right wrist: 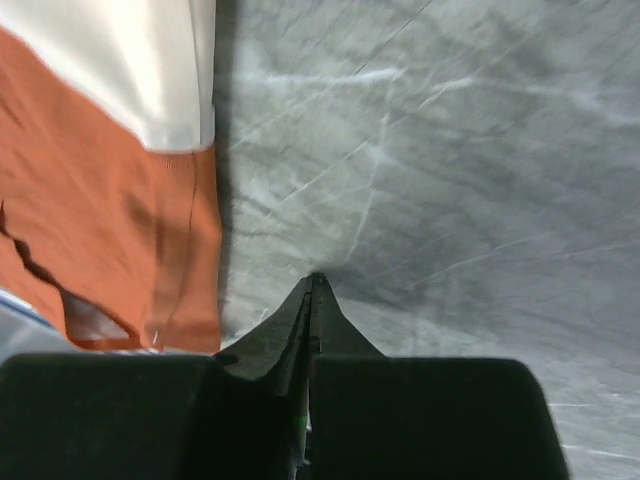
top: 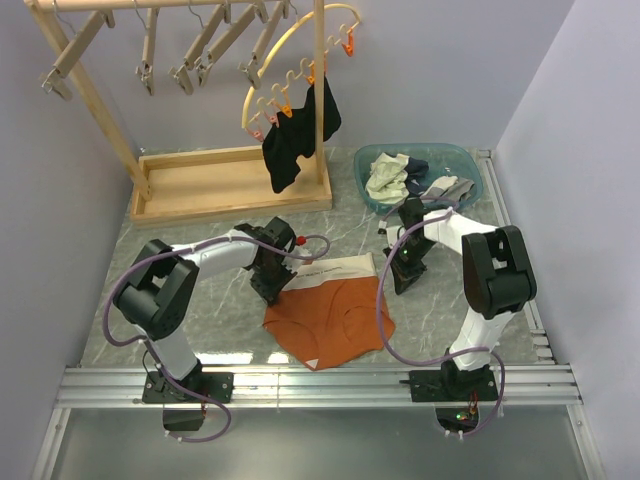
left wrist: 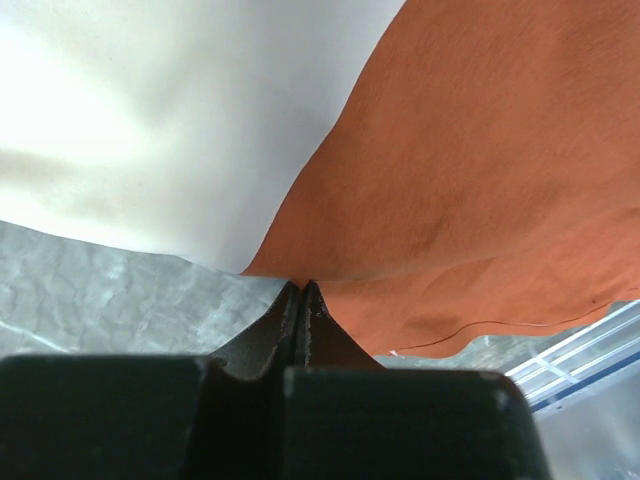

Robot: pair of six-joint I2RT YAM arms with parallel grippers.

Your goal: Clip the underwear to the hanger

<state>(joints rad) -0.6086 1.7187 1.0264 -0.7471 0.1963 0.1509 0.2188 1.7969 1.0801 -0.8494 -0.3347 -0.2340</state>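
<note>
The rust-orange underwear [top: 330, 320] lies flat on the marble table, its off-white waistband [top: 335, 268] at the far side. My left gripper [top: 272, 290] is shut with its tips at the underwear's left edge [left wrist: 460, 180], where the waistband [left wrist: 150, 110] meets the orange cloth. No cloth shows between the jaws. My right gripper [top: 398, 285] is shut and empty on bare table just right of the underwear [right wrist: 100, 230]. Several wooden clip hangers [top: 148, 45] hang on the rack at the back left, far from both grippers.
A wooden rack base [top: 230, 180] stands at the back left. A yellow hoop with orange pegs [top: 290, 70] holds a black garment [top: 300, 135]. A blue basin [top: 470, 160] with cream and grey clothes sits at the back right. A metal rail [top: 320, 385] runs along the near edge.
</note>
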